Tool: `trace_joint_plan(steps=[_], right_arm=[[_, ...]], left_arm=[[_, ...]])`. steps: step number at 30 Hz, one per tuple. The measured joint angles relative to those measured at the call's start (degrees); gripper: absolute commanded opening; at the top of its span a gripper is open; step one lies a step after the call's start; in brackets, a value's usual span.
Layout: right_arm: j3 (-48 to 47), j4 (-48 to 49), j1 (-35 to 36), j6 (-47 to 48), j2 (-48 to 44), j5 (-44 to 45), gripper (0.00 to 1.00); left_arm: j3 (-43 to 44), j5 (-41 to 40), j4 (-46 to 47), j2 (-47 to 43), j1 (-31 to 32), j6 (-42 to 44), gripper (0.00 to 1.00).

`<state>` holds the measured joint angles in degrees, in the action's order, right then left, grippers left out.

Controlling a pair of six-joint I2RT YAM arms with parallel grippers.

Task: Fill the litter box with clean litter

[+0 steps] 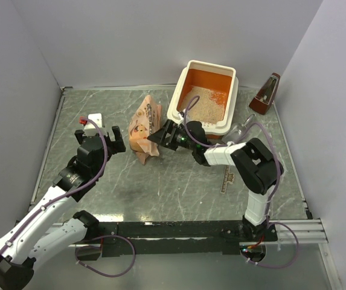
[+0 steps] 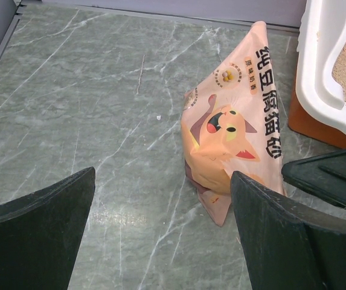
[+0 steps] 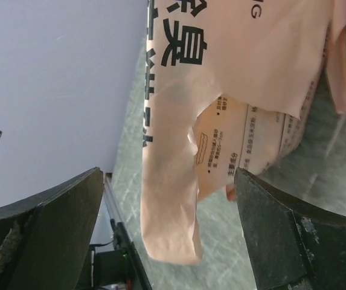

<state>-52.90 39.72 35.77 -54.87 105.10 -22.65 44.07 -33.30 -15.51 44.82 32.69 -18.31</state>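
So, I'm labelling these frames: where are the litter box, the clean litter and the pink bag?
litter box (image 1: 212, 64): top external view, far white rim.
clean litter (image 1: 204, 99): top external view, middle of granules.
pink bag (image 2: 227, 133): left wrist view, cat print.

Grey marbled table (image 1: 160, 187) enclosed by plain pale walls (image 1: 130, 36).

Peach-pink cat-print bag (image 1: 144, 127) — brown pyramid-shaped object (image 1: 265, 95) well apart, far right

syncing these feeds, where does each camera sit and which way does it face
Top external: above and behind the bases, looking down on the table, both arms, bag and litter box.
Left wrist: on the left arm, facing the bag past its open fingers.
Right wrist: close against the bag, its open fingers either side.
All three share the bag.
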Motion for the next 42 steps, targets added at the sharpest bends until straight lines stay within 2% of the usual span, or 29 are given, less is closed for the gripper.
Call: trace_joint_plan(steps=[7,22,30,42], right_arm=[[-0.66,7.1,0.11,-3.89,4.98,-1.66,0.95],[-3.48,8.7,2.51,-4.13,5.22,-4.02,0.92],[-3.48,3.39,3.54,0.33,3.41,-2.67,0.92],[-6.01,-7.98,7.63,11.93,-3.76,3.43,0.92]], left_arm=[[0.0,0.02,-0.07,0.59,0.0,0.02,0.97],[0.0,0.04,-0.26,0.96,0.0,0.04,0.97],[0.07,0.13,-0.26,1.11,0.0,0.04,0.97],[0.09,0.52,-0.26,1.11,0.0,0.04,0.97]])
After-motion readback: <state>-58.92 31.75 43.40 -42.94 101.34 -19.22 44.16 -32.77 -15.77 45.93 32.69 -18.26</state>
